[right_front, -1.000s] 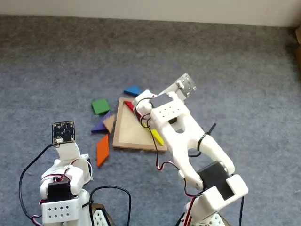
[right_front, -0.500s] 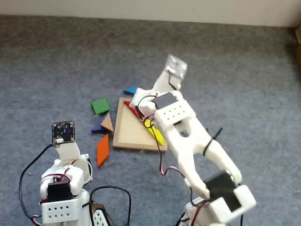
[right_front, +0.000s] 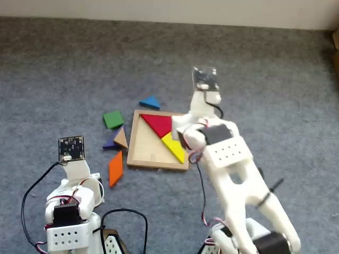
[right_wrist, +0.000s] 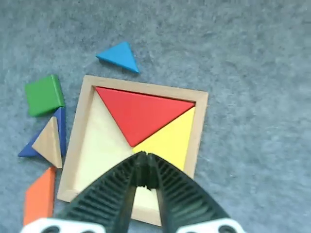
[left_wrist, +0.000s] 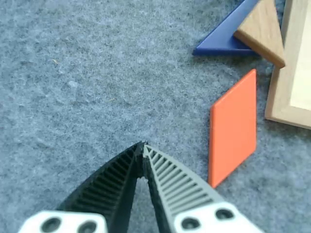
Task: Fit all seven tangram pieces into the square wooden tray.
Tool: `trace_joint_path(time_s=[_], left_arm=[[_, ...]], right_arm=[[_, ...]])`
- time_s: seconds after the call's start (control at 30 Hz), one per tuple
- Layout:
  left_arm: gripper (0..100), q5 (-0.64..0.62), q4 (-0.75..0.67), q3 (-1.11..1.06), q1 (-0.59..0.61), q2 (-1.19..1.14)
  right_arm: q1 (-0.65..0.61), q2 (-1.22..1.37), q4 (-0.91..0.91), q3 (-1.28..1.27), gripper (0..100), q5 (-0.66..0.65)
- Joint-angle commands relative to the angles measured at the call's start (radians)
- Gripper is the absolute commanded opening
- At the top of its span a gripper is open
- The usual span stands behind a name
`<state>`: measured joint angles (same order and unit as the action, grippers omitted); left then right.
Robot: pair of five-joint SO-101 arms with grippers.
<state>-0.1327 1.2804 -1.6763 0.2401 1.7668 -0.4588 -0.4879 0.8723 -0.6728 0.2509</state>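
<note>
Red triangle (right_front: 159,125), yellow triangle (right_front: 175,145) lie in wooden tray (right_front: 142,154). Right pincer (right_wrist: 142,156) closed, empty, over tray. Left pincer (left_wrist: 142,146) closed, empty, near orange parallelogram (left_wrist: 233,128). Blue triangle (right_front: 151,102), green square (right_front: 113,119), navy triangle (right_front: 110,143), tan triangle (right_front: 122,138) outside tray on carpet (right_front: 63,74).

Carpet (right_front: 63,69): grey, short pile, flecked lighter and darker; laid flat as the whole working surface.
Pale strip (right_front: 159,10): off-white and smooth; met along the carpet's far edge, run straight from side to side; wall or skirting cannot be told.
Brown sliver (right_front: 337,50): cut off at the high view's right border; kind cannot be told.
</note>
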Motion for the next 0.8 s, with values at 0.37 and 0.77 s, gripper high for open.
trace_joint_path(time_s=[0.37, 0.77], left_arm=[[1, 0.002, 0.003, -0.022, -0.012, 0.001], [1, 0.002, 0.003, -0.022, -0.016, 0.001]], right_arm=[[0.282, -0.545, 0.001, -0.423, 0.5, -0.034], [0.289, -0.914, -0.004, -0.751, 0.5, -0.035]])
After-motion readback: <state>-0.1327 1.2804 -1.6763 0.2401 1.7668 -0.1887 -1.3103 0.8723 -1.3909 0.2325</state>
